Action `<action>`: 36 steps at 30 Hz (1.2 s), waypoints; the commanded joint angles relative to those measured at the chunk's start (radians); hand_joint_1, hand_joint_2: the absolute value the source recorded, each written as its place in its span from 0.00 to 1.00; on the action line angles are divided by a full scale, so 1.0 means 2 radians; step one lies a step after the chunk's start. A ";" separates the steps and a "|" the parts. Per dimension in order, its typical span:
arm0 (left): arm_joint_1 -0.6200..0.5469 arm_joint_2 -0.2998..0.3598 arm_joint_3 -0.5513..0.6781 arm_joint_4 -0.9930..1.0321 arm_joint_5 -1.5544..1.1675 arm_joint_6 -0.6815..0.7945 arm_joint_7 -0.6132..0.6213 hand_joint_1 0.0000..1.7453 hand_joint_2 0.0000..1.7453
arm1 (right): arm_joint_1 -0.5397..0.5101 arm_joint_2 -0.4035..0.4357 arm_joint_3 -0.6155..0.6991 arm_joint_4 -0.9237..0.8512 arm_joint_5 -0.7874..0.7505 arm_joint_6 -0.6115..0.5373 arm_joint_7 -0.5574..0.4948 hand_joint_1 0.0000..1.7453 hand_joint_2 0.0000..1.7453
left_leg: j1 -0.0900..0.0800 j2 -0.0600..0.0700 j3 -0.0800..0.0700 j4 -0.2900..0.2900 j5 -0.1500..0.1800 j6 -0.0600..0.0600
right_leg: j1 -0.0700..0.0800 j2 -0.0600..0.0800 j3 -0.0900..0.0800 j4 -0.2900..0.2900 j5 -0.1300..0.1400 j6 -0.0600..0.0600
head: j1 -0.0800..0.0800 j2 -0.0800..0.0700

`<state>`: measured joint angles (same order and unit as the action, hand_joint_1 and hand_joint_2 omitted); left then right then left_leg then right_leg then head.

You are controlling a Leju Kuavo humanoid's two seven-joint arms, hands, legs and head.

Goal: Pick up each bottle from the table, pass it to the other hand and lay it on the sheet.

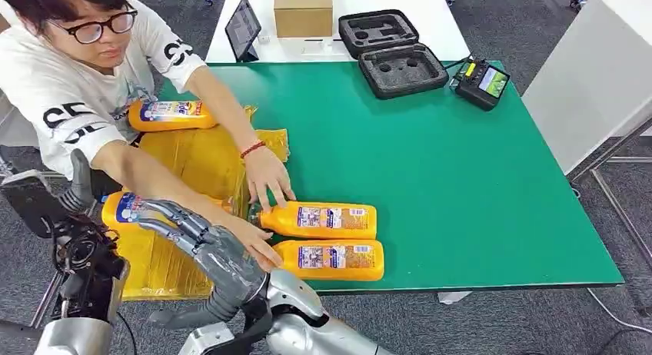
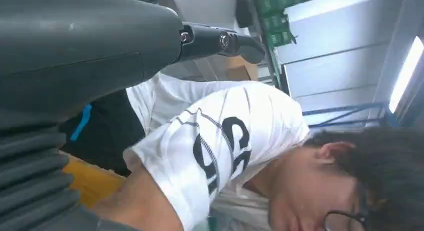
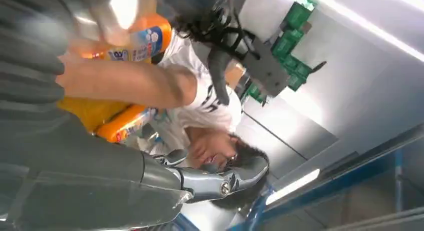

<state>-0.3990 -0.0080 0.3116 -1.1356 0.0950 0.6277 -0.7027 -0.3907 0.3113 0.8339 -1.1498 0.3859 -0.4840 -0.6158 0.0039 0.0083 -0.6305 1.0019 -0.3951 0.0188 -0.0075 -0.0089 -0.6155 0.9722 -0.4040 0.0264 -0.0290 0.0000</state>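
Right hand (image 1: 181,224) stretched out over the sheet (image 1: 200,159). Fingers (image 1: 161,213) long and raised well above a bottle (image 1: 123,207) lying there; not gripping it. Left hand (image 1: 54,201) up in the air, well clear of that bottle, fingers (image 2: 220,41) straight, holding nothing. Second bottle (image 1: 319,219) and third bottle (image 1: 330,259) back behind the right fingers on the table (image 1: 461,178), touched by a person's hands (image 1: 269,178).

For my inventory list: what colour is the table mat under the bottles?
The table mat is green, clearest in the head view.
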 commanded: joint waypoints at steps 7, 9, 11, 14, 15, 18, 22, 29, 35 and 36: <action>0.188 -0.082 -0.009 -0.370 -0.028 -0.015 0.002 0.00 1.00 | -0.008 -0.148 -0.095 -0.070 0.323 0.137 0.293 0.00 1.00 | 0.000 -0.001 0.000 0.000 -0.001 0.001 | 0.000 0.000 0.001 -0.001 0.000 0.000 | 0.000 0.000; 0.209 -0.086 -0.014 -0.395 -0.028 -0.011 0.002 0.00 1.00 | 0.009 -0.167 -0.103 -0.077 0.350 0.163 0.311 0.00 1.00 | 0.000 -0.001 0.001 0.000 -0.002 0.001 | 0.000 -0.001 0.003 -0.002 -0.001 0.001 | 0.000 0.000; 0.228 -0.091 -0.014 -0.416 -0.029 -0.014 0.002 0.00 1.00 | 0.021 -0.177 -0.113 -0.083 0.353 0.166 0.310 0.00 1.00 | 0.000 -0.001 0.003 0.000 -0.003 0.001 | 0.000 -0.001 0.004 -0.002 -0.002 0.001 | 0.000 0.000; 0.258 -0.099 -0.018 -0.445 -0.032 -0.009 0.002 0.00 1.00 | 0.035 -0.197 -0.118 -0.094 0.374 0.187 0.321 0.00 1.00 | -0.001 -0.001 0.001 0.000 -0.003 0.002 | -0.001 -0.001 0.002 -0.001 -0.002 0.001 | 0.000 0.000; 0.268 -0.100 -0.021 -0.458 -0.040 -0.002 0.002 0.00 1.00 | 0.041 -0.207 -0.122 -0.101 0.376 0.196 0.323 0.00 1.00 | -0.001 -0.001 0.000 0.000 -0.002 0.002 | -0.001 0.000 0.001 -0.001 -0.001 0.001 | 0.000 0.000; 0.280 -0.099 -0.028 -0.474 -0.041 0.004 0.002 0.00 1.00 | 0.046 -0.219 -0.126 -0.109 0.376 0.203 0.322 0.00 1.00 | -0.001 -0.001 0.002 0.000 -0.004 0.001 | -0.001 -0.001 0.003 -0.001 -0.002 0.001 | 0.000 0.000; 0.296 -0.095 -0.040 -0.489 -0.047 0.021 0.002 0.00 1.00 | 0.068 -0.230 -0.131 -0.129 0.375 0.202 0.317 0.00 1.00 | -0.001 -0.001 0.001 0.000 -0.003 0.001 | 0.000 -0.001 0.002 -0.001 -0.002 0.001 | 0.000 0.000; 0.301 -0.093 -0.047 -0.491 -0.048 0.025 0.002 0.00 1.00 | 0.076 -0.233 -0.126 -0.133 0.375 0.202 0.311 0.00 1.00 | -0.001 -0.001 0.001 0.000 -0.004 0.001 | 0.000 0.000 0.002 -0.001 -0.002 0.002 | 0.000 0.000; 0.301 -0.094 -0.054 -0.489 -0.055 0.035 0.002 0.00 1.00 | 0.065 -0.235 -0.107 -0.111 0.359 0.212 0.294 0.00 1.00 | -0.001 -0.001 0.001 0.000 -0.004 0.001 | 0.000 0.000 0.002 -0.001 -0.002 0.002 | 0.000 0.000; 0.300 -0.095 -0.053 -0.489 -0.056 0.035 0.002 0.00 1.00 | 0.060 -0.235 -0.107 -0.107 0.358 0.213 0.294 0.00 1.00 | -0.001 -0.001 0.001 0.000 -0.003 0.001 | -0.001 0.000 0.002 -0.001 -0.002 0.002 | 0.000 0.000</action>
<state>0.2056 -0.1843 0.2281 -2.1202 -0.0157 0.6920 -0.7027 -0.2302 -0.1362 0.5837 -1.4138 1.1253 -0.0855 -0.0061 0.0020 0.0076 -0.6316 1.0022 -0.4004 0.0218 -0.0091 -0.0090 -0.6152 0.9703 -0.4064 0.0302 -0.0290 0.0000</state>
